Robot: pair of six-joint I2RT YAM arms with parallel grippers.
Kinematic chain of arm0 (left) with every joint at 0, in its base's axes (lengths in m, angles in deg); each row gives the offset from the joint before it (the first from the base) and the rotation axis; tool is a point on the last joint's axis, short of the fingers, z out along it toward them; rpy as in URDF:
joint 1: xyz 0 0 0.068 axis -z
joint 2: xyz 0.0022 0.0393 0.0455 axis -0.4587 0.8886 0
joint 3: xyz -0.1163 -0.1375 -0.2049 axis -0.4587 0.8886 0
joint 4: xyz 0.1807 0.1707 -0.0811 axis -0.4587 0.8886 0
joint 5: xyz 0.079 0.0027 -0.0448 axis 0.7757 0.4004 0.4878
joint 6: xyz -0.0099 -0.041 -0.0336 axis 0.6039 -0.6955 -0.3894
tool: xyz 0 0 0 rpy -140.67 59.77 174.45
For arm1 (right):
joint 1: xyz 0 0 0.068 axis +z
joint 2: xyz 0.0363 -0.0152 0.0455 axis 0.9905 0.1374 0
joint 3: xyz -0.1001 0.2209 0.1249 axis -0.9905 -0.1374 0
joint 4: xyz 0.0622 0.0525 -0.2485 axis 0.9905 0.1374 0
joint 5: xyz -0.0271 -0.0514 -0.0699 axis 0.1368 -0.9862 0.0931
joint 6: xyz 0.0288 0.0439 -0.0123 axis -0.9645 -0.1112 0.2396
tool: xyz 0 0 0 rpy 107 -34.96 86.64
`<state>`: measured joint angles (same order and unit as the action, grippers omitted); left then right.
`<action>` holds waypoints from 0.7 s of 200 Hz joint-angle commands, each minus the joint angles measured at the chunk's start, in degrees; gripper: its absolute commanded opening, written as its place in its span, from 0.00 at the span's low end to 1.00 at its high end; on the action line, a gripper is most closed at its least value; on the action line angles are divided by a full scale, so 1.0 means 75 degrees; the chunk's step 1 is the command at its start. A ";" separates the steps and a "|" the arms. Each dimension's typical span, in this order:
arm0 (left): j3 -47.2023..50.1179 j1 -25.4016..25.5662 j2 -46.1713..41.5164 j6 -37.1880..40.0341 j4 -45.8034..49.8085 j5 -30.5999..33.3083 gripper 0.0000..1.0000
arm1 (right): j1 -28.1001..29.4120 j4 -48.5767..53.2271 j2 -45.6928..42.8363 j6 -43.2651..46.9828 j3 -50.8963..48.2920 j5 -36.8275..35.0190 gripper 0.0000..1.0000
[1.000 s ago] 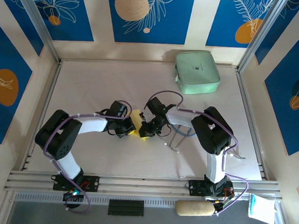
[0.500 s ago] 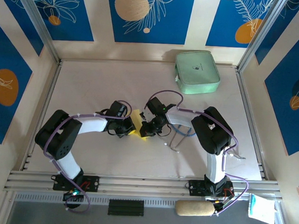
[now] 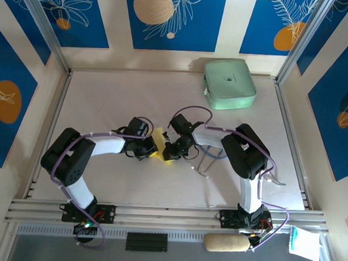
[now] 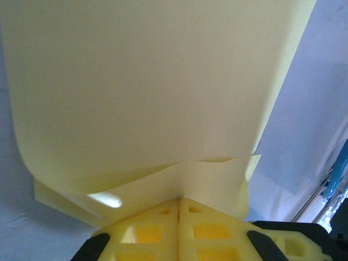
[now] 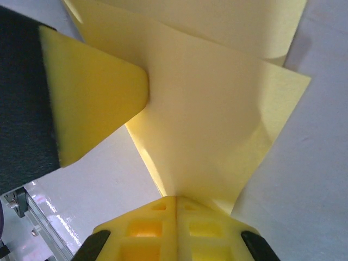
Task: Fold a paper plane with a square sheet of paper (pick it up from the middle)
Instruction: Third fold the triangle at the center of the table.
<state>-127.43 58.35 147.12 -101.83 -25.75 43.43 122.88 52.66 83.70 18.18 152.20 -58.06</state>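
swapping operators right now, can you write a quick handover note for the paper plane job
Left gripper: shut on the thin yellow square sheet of paper.
Right gripper: shut on the same sheet, facing the left one.
Sheet: between both, centre of the white table, curved and layered, not flat.
Mint-green rounded case: far right corner, untouched.
Done: sheet gripped, some layers doubled over.
Left: no pointed dart shape yet; folds to finish.

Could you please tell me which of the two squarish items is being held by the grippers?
The yellow sheet of paper, pinched by the left gripper and the right gripper mid-table; the mint-green case lies untouched near the far edge.
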 commanded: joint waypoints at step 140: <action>0.0283 0.0553 -0.0454 0.0447 -0.0993 -0.0171 0.08 | 0.0036 0.0630 0.0317 0.0114 0.0144 -0.0129 0.04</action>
<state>-127.17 61.10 143.36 -98.75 -30.17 43.56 122.86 53.99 84.16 18.75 152.97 -58.06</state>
